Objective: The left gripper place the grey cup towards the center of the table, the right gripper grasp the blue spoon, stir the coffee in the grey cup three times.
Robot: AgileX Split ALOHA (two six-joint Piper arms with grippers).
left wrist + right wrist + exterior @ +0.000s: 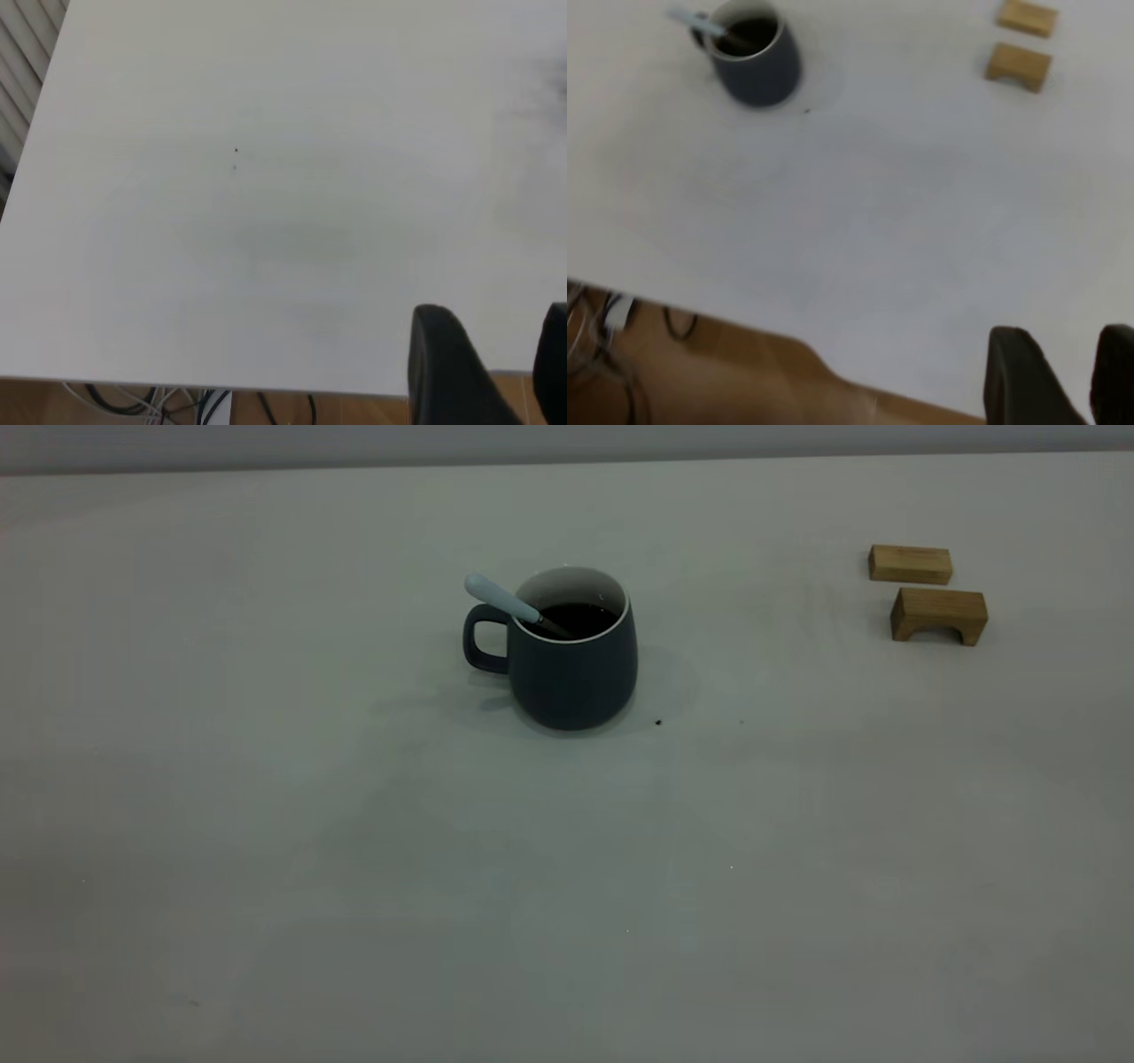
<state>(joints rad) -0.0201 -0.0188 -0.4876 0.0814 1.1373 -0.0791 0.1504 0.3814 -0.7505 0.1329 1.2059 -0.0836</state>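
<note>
Cup (573, 660) stands mid-worktop (354, 850), handle toward the left arm's side. Spoon (505, 602) leans on its rim, bowl in coffee (578, 617), handle out for grabbing. Left gripper (492, 372) and right gripper (1063, 376) hang back near the worktop edge, fingers apart, holding nothing. Two wooden blocks (926, 593) sit well aside.

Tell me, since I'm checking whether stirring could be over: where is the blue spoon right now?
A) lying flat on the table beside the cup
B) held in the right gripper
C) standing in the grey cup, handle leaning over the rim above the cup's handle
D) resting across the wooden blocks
C: the blue spoon stands in the grey cup, bowl end in the coffee, with neither gripper near it.
</note>
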